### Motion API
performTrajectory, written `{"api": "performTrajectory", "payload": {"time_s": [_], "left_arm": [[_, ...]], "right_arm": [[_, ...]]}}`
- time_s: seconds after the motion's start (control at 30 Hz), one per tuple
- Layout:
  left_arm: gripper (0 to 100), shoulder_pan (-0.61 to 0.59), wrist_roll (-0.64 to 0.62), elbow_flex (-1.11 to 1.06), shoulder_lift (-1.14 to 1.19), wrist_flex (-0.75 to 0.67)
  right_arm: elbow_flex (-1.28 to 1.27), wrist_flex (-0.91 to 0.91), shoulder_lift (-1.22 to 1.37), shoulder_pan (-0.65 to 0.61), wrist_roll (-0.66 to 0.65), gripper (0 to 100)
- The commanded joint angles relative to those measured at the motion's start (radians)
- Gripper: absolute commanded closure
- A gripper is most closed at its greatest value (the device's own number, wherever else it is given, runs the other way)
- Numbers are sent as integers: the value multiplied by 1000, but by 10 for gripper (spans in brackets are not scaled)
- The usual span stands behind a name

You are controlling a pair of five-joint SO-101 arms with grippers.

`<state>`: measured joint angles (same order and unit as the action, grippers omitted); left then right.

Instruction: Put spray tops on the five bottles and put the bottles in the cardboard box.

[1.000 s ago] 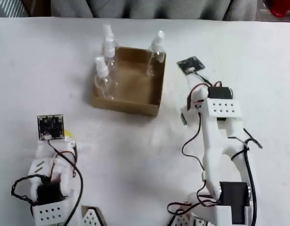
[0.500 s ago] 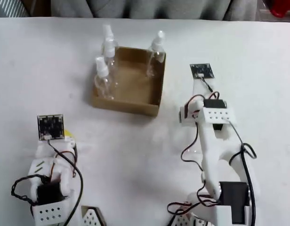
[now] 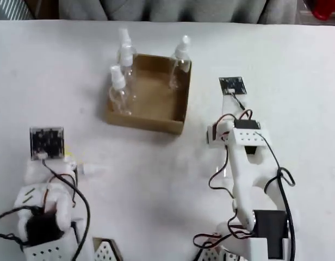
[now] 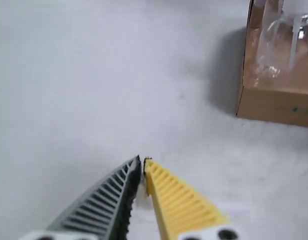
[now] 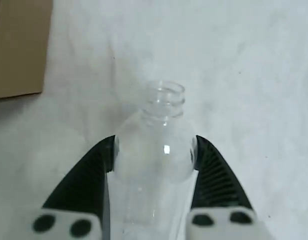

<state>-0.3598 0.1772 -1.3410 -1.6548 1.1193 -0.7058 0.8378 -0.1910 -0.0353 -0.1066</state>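
"How far along?"

"Four capped bottles [image 3: 117, 89] stand in the box [image 3: 151, 124], so past halfway, I'd say."

"And the rest?"

"The right gripper [image 5: 154, 145] pinches an uncapped bottle [image 5: 164, 97], right of the box. It needs a top, then boxing."

"The left gripper [image 4: 142, 162]?"

"Jaws pressed together, nothing between, near-left of the box. A white piece [image 3: 90, 169], perhaps a top, lies beside it."

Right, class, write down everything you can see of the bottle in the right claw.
The bottle is clear and looks like plastic, with a rounded shoulder and a short threaded neck. Its mouth is open, with no spray top on it. The right claw is shut on it, one black finger against each side of the shoulder, and the neck points out past the fingertips. The white table lies behind it; whether the bottle rests on it cannot be told.
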Motion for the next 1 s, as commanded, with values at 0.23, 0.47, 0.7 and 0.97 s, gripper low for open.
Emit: {"api": "performTrajectory", "payload": {"time_s": [0.23, 0.47, 0.7, 0.97], "left_arm": [[976, -12, 434, 399, 705, 8], [976, 8, 755, 411, 780, 26], [858, 159, 893, 410, 782, 169], [843, 271, 1037, 371, 782, 167]], "right_arm": [[6, -15, -5, -4, 0, 984], [6, -18, -5, -4, 0, 984], [-15, -50, -5, -5, -25, 984], [-15, -48, -5, -4, -29, 984]]}}
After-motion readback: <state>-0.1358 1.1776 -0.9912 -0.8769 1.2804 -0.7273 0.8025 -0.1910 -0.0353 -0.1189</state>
